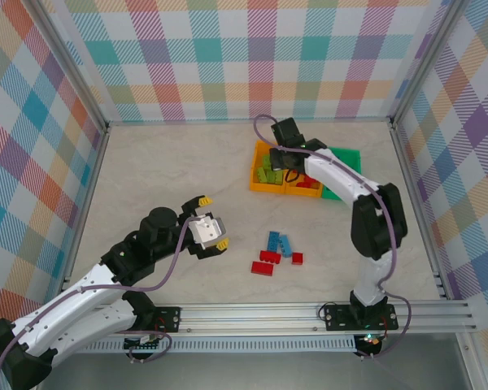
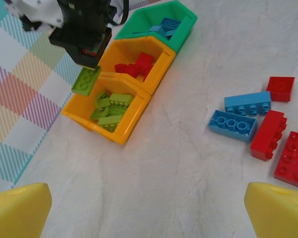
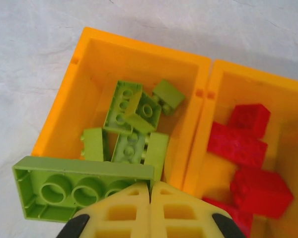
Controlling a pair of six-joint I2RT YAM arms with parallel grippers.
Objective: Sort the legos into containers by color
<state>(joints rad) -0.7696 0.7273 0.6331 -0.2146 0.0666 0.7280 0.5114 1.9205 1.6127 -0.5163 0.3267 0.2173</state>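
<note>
Three bins (image 2: 123,126) sit together. The right gripper (image 3: 150,187) pinches a green brick (image 3: 49,171) above one. The left gripper (image 1: 212,221) has its fingers spread.

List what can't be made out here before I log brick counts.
Top external: green bin contents, hidden by the right arm.
Right wrist: orange bin holding red bricks, cut off by the right edge; where the right gripper pinches the lime brick, covered by its fingers.
Left wrist: loose red brick, cut off by the right edge.
</note>
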